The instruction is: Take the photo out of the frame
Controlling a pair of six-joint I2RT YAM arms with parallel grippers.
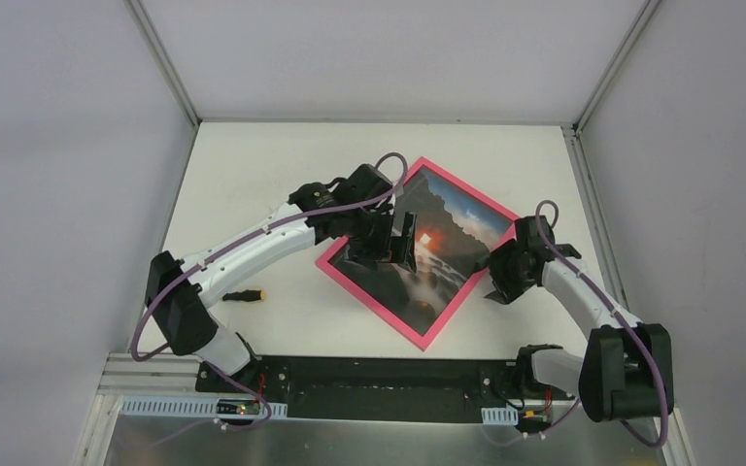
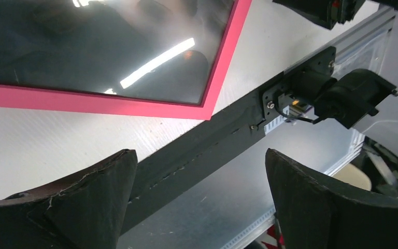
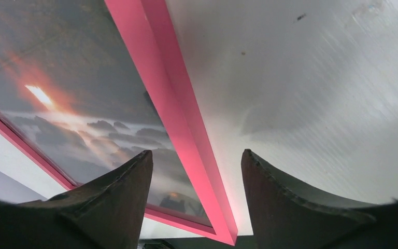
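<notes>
The frame [image 1: 369, 303] lies face up on the worktop [image 1: 253, 175], the photo [image 1: 457, 218] seated inside. My left pincer [image 1: 393, 243] and right pincer [image 3: 197, 153] both gape, holding nothing. I judge that nipping the rail could skid or tip the frame.

L arm [image 1: 253, 243] & R arm [image 1: 583, 291]: white shells w/ black joint housings [image 1: 180, 311], bulkiest at elbows. Row of small dark screws along L shell. Thin purple cable [image 1: 137, 335] loops along L arm, 2nd purple cable [image 1: 662, 383] along R. Wrists black, boxy. L hand [image 2: 199, 155]: two dark curved wedge fingers [image 2: 83, 207], matte, scuffed w/ pale scratches. R hand [image 3: 196, 153]: same finger shape, dark, smoother.
</notes>
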